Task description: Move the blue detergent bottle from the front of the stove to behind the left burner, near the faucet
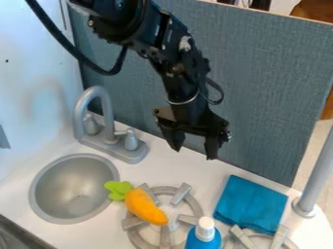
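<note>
The black gripper (194, 148) hangs above the back of the white counter, right of the faucet, with its two fingers apart and nothing between them. Below it and to the left, an orange toy carrot (144, 206) with a green leafy top (118, 190) lies on the grey burner ring (191, 204), its leaves towards the sink. A folded blue cloth (250, 203) rests on the counter to the lower right of the gripper. At the front stands a blue bottle with a white cap (205, 229), in front of the burner.
A round metal sink (73, 188) is at the left, with a grey faucet (99, 116) behind it. A second burner (260, 239) is partly in view at the front right. A grey post (317, 172) rises at the right edge, and a blue-grey panel (273, 92) stands behind the counter.
</note>
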Action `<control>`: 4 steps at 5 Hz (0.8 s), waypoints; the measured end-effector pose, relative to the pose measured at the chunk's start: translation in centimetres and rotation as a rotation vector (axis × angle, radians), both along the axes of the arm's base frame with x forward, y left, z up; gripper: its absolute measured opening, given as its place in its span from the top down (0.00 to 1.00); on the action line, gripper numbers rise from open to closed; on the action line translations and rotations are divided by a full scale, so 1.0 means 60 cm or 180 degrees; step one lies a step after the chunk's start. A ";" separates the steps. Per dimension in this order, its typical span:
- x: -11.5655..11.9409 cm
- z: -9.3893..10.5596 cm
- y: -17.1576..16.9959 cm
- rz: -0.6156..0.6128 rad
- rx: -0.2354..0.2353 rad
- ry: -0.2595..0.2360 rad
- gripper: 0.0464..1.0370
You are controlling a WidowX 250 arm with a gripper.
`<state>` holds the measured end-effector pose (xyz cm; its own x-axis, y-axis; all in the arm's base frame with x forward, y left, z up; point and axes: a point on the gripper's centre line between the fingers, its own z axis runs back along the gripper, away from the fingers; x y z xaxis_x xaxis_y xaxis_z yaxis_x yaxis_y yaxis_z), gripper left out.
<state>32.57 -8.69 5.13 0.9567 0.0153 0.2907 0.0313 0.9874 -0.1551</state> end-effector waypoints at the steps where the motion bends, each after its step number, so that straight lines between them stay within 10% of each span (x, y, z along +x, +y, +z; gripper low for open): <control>1: -0.006 -0.017 0.001 0.0009 0.0019 0.0102 0.04; 4: -0.056 -0.042 -0.058 -0.0155 0.0153 0.0220 0.04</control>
<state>29.23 -12.19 2.60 0.9738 -0.0439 0.2231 0.0702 0.9913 -0.1111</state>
